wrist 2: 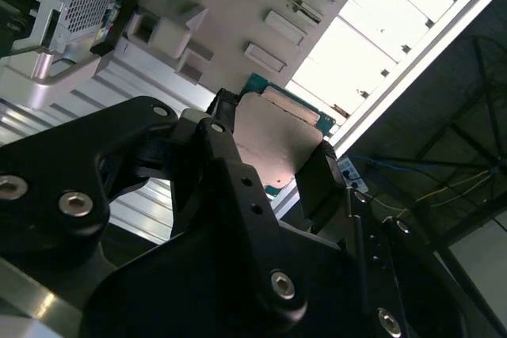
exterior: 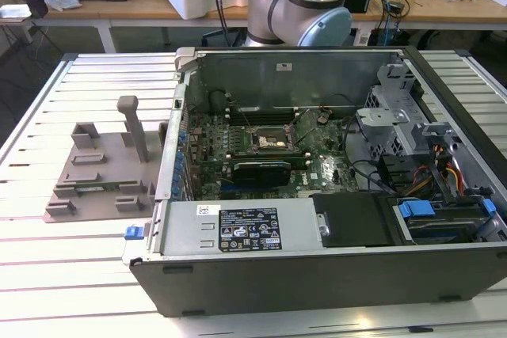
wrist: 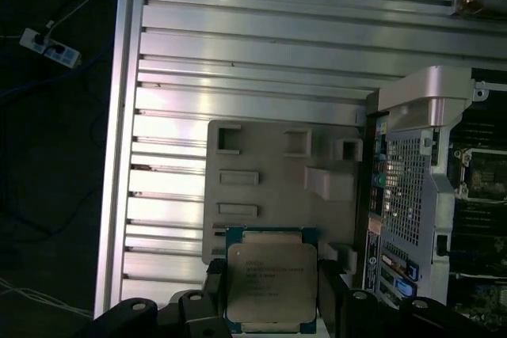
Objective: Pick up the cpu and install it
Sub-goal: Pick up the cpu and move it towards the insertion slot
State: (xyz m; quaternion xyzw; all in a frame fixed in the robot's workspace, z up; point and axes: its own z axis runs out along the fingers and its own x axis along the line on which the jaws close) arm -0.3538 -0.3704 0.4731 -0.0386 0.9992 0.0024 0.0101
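The cpu (wrist: 272,279), silver-topped and green-rimmed, is gripped by its edges in the hand (wrist: 271,297).

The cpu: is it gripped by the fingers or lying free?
Gripped: in both wrist views the black fingers clamp the cpu by two opposite edges. It does not touch the grey plate.

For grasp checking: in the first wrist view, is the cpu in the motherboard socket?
No, the end effector grips the cpu, with the fixture plate beyond it.
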